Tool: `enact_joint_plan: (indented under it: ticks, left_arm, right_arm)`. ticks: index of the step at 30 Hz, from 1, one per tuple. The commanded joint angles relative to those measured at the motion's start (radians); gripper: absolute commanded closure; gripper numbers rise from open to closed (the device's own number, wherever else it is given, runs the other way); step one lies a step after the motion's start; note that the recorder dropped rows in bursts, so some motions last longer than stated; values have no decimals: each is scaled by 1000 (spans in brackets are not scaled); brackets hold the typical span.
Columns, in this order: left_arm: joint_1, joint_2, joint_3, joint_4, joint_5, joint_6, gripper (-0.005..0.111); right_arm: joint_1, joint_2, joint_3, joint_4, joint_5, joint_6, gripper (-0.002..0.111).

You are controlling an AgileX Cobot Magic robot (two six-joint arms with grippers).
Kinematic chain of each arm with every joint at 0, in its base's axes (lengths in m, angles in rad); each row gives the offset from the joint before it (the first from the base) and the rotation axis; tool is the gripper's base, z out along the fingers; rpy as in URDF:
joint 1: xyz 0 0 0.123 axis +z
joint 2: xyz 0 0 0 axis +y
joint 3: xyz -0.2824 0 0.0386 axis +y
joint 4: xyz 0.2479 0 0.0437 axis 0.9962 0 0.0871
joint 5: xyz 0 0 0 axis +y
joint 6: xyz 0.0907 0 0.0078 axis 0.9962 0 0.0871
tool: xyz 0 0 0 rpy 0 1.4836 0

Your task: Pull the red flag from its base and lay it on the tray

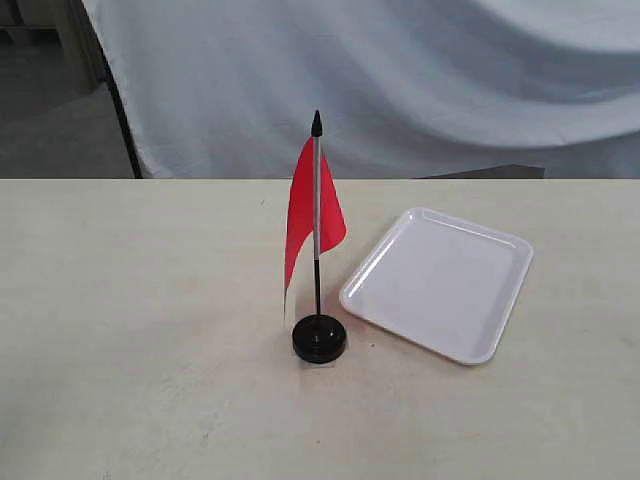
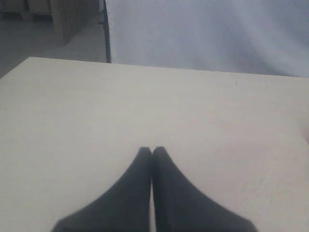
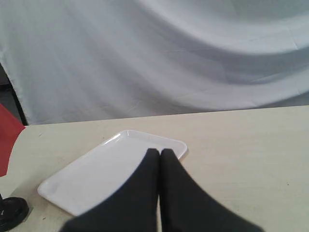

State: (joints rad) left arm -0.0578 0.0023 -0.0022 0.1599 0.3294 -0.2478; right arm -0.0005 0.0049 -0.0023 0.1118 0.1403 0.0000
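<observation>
The red flag stands upright on its thin pole in the round black base, near the middle of the table. Just right of it lies the white tray, with nothing in it. No arm shows in the exterior view. In the left wrist view my left gripper is shut, with nothing in it, over bare tabletop. In the right wrist view my right gripper is shut and holds nothing, with the tray beyond its tips. A strip of the red flag and part of the base show at that view's edge.
A pale wooden table carries everything. A white cloth backdrop hangs behind its far edge. A dark upright post stands at the back left beside the cloth.
</observation>
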Motion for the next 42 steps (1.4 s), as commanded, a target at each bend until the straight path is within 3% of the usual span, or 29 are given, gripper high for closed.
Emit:
enact_joint_plan:
  ticks: [1,19,31,35,39,42]
  left_arm:
    - [-4,-2,2,0,-1,3,107]
    - [-4,-2,2,0,-1,3,107]
    - [-4,-2,2,0,-1,3,107]
    - [-4,-2,2,0,-1,3,107]
    - [-4,-2,2,0,-1,3,107]
    - [-4,-2,2,0,-1,3,107]
  right_arm:
    - [4,-5,2,-7,0,-8,108]
    - [4,-5,2,-7,-12,-8,108]
    - [4,-5,2,-7,-505,-5,108]
    - [4,-5,2,-7,-615,115,108]
    - [4,-5,2,-7,-610,416,108]
    - [4,-5,2,-34,-639,428,108]
